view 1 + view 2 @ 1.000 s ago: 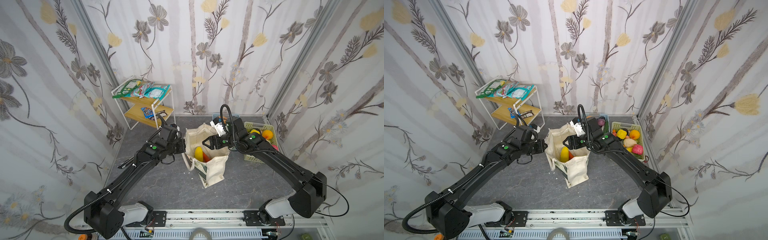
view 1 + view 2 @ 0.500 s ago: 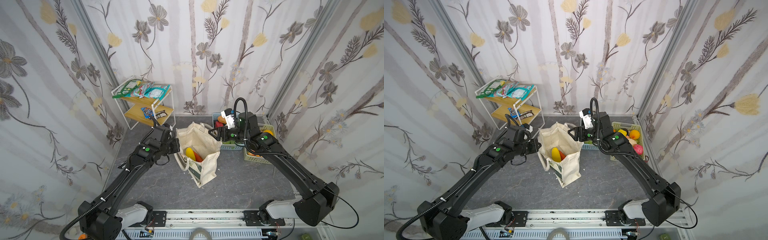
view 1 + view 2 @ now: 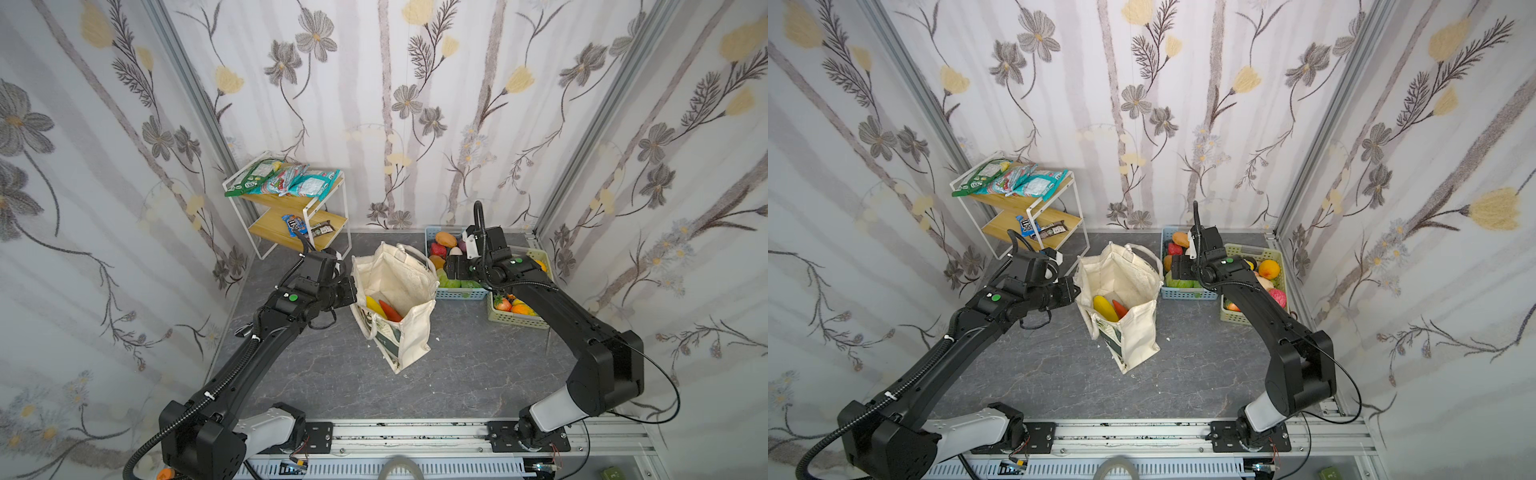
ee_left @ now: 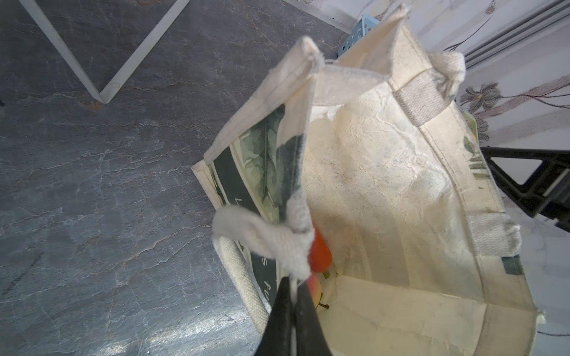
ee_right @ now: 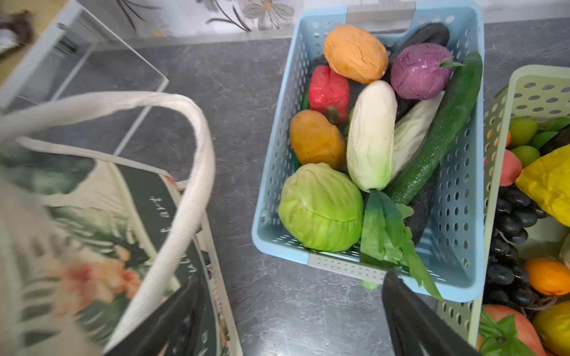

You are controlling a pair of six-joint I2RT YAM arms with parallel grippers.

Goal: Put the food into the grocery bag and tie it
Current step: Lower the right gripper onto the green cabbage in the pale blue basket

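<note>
on the far left a small shelf [image 3: 270, 226] stood by the wall with the green and blue snack packets [image 3: 286, 183] lying on its top board. next along, the left fingers [image 4: 285, 308] were pressed together on the left-hand rim of the grocery bag [image 3: 415, 328], pinching the cloth where a strap handle is sewn on, so the mouth gaped. the bag stood upright in the middle of the tabletop [image 3: 478, 374], between the shelf and the baskets. inside i could see a yellow fruit [image 3: 372, 305] and an orange-red piece [image 3: 390, 311] beside it, the carrot i'd guess. right of the bag, the right fingers [image 5: 407, 308] were spread wide with nothing between them, hanging over the near edge of the blue basket [image 5: 271, 172], close to the green cabbage [image 5: 320, 206]. past that sat the pale green basket [image 3: 515, 320], heaped with fruit. to my eye the loading was half done: a couple of pieces in, plenty out, tying a long way off. the next move looked like a drop onto one vegetable, probably the cabbage as the nearest. that called for a wide spread on so round a thing, a firm close, then a lift over the bag's rim without snagging the loose handle [image 5: 199, 172] arching there.
</note>
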